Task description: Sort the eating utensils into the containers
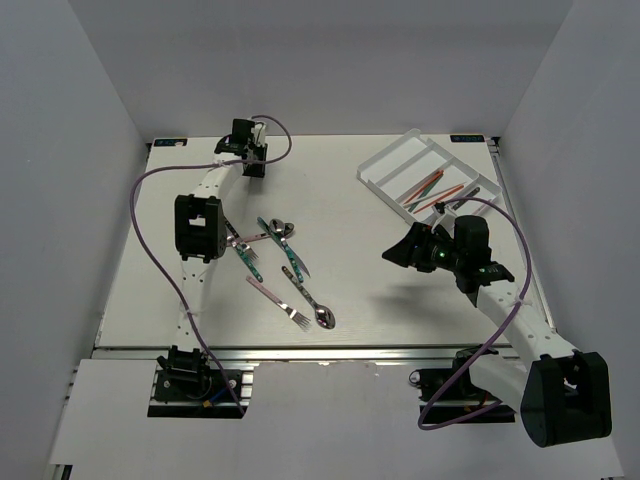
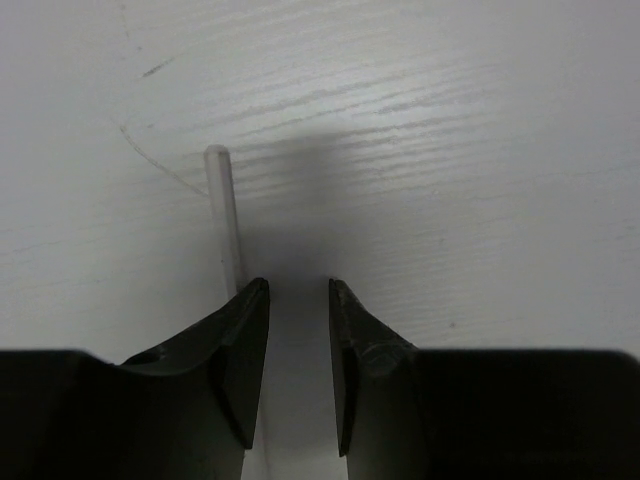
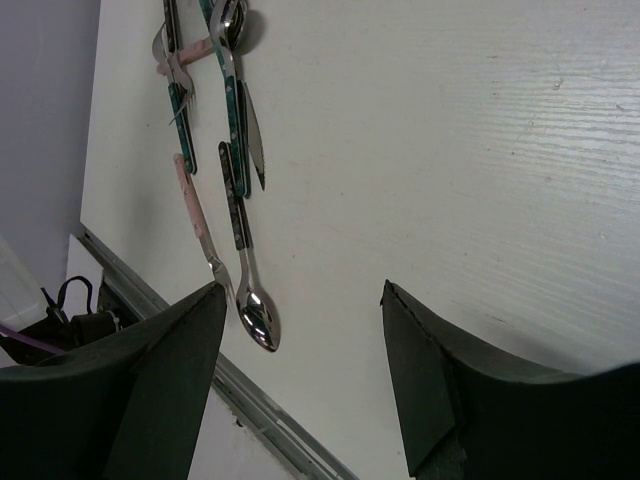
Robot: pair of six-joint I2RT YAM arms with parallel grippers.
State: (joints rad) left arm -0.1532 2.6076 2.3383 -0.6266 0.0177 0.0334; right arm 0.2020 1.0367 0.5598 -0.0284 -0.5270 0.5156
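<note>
Nearest the arm bases lie a pink-handled fork (image 1: 275,298) and a spoon (image 1: 324,319), well to the left of the tray (image 1: 388,152) and much closer to the near edge than it. Just beyond them the rest of the loose utensils (image 1: 268,243) lie in a crossed heap, teal and dark handles overlapping, so each would probably have to be picked off singly.

The right gripper (image 3: 300,290) hangs above the table (image 1: 400,330) just on the near side of the tray, pointed left at that heap. Its fingers are spread wide with nothing between them, which fits an approach for another pick (the spoon is the closest piece in its wrist view).

The tray sits turned at an angle. A few orange and teal sticks (image 1: 432,186) already lie along its compartments, so the sorting looks partly done.

Farthest off, well left of the tray and at about its depth, the left gripper (image 2: 298,285) is low over the table. Its fingers stand narrowly apart and hold nothing. A whitish stick (image 2: 222,205) lies just outside the left finger, not in the gap, so a grasp would need a small sideways correction first.
</note>
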